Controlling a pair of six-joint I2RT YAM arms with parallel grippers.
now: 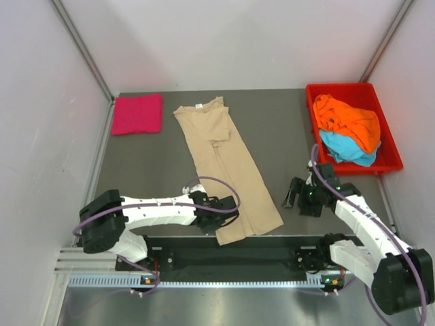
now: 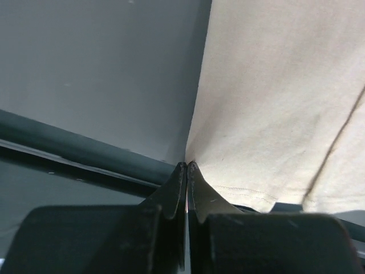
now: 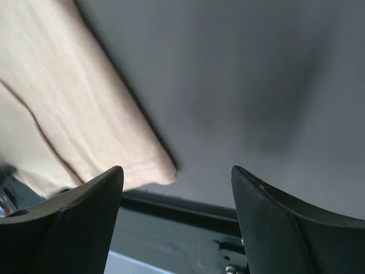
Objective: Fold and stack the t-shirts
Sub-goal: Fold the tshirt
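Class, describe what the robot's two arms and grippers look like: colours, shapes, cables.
The left arm and right arm have white links, bulky black joints and looping purple cables. The left gripper and right gripper are black, each with two tapering fingers.

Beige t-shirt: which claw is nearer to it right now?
Left. The left claw is shut on the beige t-shirt at its near-left hem corner. The right claw hangs open over bare table, just right of the near-right corner, not touching.
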